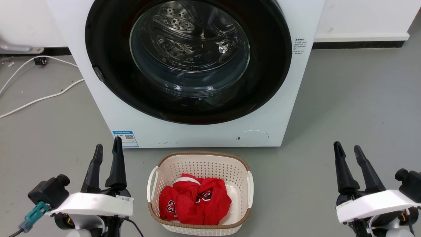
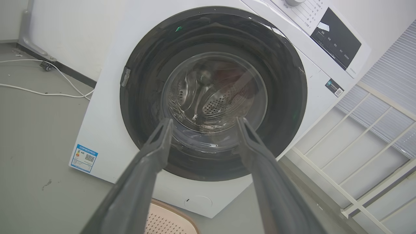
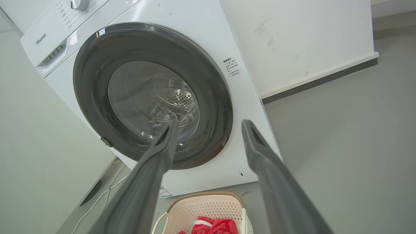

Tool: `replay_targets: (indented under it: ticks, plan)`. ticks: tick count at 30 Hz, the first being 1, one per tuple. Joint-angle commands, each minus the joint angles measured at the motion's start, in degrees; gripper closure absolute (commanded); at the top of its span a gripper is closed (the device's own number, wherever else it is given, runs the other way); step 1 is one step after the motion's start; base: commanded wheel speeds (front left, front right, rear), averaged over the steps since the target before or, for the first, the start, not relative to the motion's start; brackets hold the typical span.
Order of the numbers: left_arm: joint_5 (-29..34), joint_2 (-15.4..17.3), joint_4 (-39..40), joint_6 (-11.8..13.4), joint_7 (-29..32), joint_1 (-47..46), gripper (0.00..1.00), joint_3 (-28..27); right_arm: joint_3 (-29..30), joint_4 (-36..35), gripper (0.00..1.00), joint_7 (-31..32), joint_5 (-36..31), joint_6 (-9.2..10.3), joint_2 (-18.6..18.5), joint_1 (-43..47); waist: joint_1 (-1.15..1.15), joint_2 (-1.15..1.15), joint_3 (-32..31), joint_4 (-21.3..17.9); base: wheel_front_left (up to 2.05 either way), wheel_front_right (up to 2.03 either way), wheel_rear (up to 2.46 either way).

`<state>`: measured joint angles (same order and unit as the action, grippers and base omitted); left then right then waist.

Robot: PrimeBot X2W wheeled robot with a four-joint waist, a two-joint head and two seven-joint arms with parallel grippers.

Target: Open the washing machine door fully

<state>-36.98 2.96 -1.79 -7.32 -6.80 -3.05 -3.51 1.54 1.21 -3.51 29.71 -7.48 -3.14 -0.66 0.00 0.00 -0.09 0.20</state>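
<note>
Laundry basket (image 1: 200, 153) sits bottom centre, below the closed washing machine door (image 1: 189, 56) at upper centre. Left gripper (image 1: 108, 144) at lower left and right gripper (image 1: 346, 145) at lower right both gape, holding nothing.

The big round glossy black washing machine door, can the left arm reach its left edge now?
Probably yes: only bare grey floor lies between the open left gripper and the door; the white plastic basket sits to the gripper's right.

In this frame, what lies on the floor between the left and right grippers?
In the head view, a white perforated basket holding red clothing stands on the grey floor between the left gripper and the right gripper, touching neither.
</note>
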Motion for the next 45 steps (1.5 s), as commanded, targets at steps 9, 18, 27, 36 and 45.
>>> replay_targets:
  ticks: [9, 18, 27, 36, 45]
  plan:
    - [7.87, 0.38, 0.90, 0.41, -1.77, 0.27, 0.00, 0.99, 0.24, -1.64, 0.00, 0.39, -7.35, -0.01, 0.09, 0.33, 0.00, 0.00, 0.00, 0.15, 0.00, 0.00, 0.00]
    - [13.68, 0.66, 0.75, 0.79, -3.07, 0.76, 0.00, 2.00, 0.44, -2.08, 0.00, 0.92, -13.00, -0.01, 0.14, 0.77, 0.00, 0.00, -0.18, 0.27, 0.00, 0.00, 0.00]
    - [18.38, 0.97, 0.83, 1.27, -4.12, 0.94, 0.00, 2.80, 0.26, -2.58, 0.00, 1.24, -17.13, -0.01, 0.18, 1.19, 0.00, 0.00, -0.37, 0.33, 0.00, 0.00, 0.00]
    - [22.94, 1.19, 0.64, 1.78, -5.24, 1.14, 0.00, 3.46, 0.17, -2.45, 0.00, 1.78, -20.20, -0.01, 0.22, 1.67, 0.00, 0.00, -0.36, 0.36, 0.00, 0.00, 0.00]
    - [27.03, 1.21, 0.58, 2.08, -6.28, 1.20, 0.00, 4.03, -0.01, -2.67, 0.00, 0.89, -23.35, -0.01, 0.26, 1.72, 0.00, 0.00, -0.20, 0.46, 0.00, 0.00, 0.00]
